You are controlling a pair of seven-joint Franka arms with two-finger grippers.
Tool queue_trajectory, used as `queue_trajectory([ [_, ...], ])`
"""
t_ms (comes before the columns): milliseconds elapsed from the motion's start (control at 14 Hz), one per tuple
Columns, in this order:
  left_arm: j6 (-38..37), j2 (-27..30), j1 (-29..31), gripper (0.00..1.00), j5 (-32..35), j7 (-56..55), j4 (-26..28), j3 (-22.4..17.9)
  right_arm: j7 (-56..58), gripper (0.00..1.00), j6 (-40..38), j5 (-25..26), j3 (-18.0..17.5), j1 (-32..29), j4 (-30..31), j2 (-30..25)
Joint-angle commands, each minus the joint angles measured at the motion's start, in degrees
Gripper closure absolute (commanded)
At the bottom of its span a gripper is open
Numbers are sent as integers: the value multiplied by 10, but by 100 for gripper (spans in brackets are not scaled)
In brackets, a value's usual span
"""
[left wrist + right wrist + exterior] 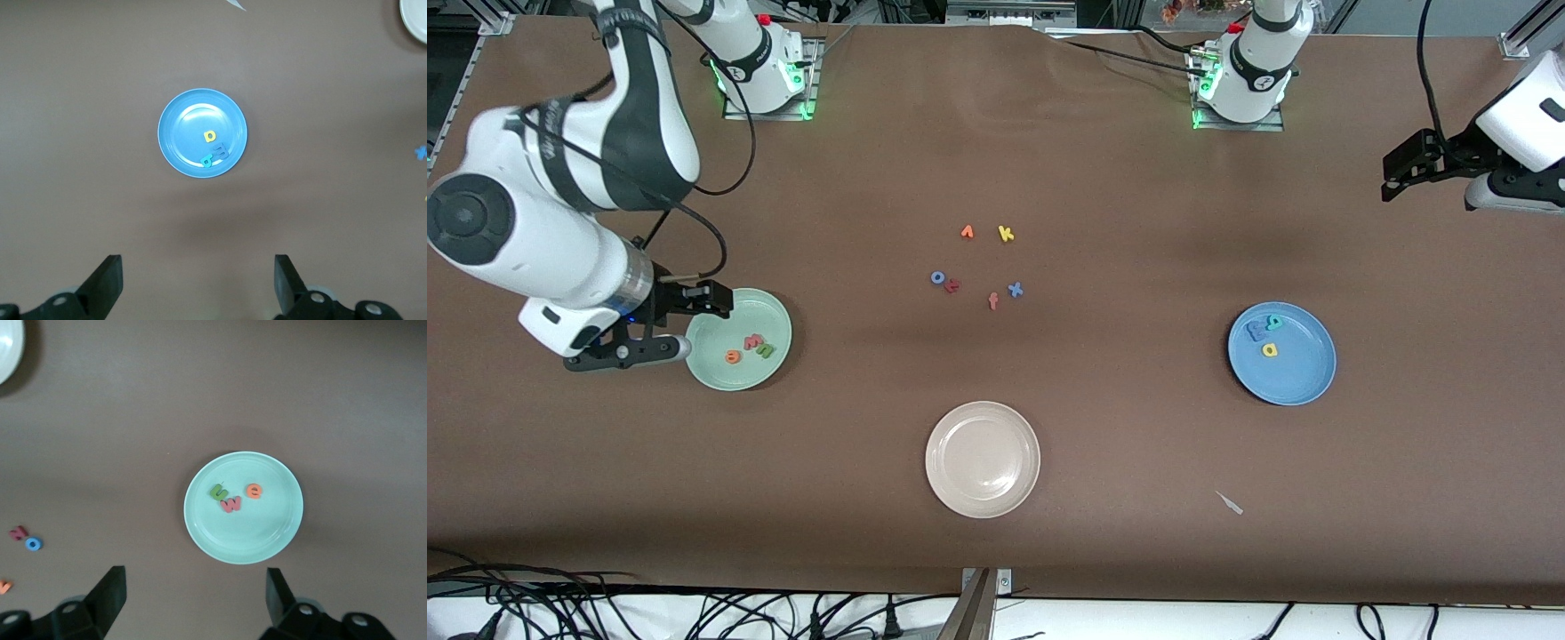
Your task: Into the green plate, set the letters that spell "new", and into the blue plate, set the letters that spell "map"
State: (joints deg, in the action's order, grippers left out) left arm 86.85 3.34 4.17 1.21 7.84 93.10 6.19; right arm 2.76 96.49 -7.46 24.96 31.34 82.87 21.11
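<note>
Green plate: the green plate (779, 313) sits toward the right arm's end of the table. It holds the green "n" (217, 492), the red "w" (231, 503) and the orange "e" (254, 491), so "new" looks done.
Blue plate: the blue plate (1307, 380) sits toward the left arm's end. In it lie the yellow "a" (210, 136), the teal "p" (207, 160) and what I think is the blue "m" (221, 151), hard to see on blue.
Right gripper: the right gripper (685, 325) is up over the edge of the green plate, fingers wide apart and holding nothing.
Left gripper: the left gripper (1401, 174) waits up high, fingers wide and empty.
Leftovers: the spare letters (978, 267) stay in the middle, farther from the front camera than the white plate (1028, 425). They spell neither word.
</note>
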Motion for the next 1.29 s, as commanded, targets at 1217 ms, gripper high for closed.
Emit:
queue_trajectory([
  [1217,0,-8,5,0,-37,44,-5,-24,-12,0,-98,29,-221,-225,112,-236],
])
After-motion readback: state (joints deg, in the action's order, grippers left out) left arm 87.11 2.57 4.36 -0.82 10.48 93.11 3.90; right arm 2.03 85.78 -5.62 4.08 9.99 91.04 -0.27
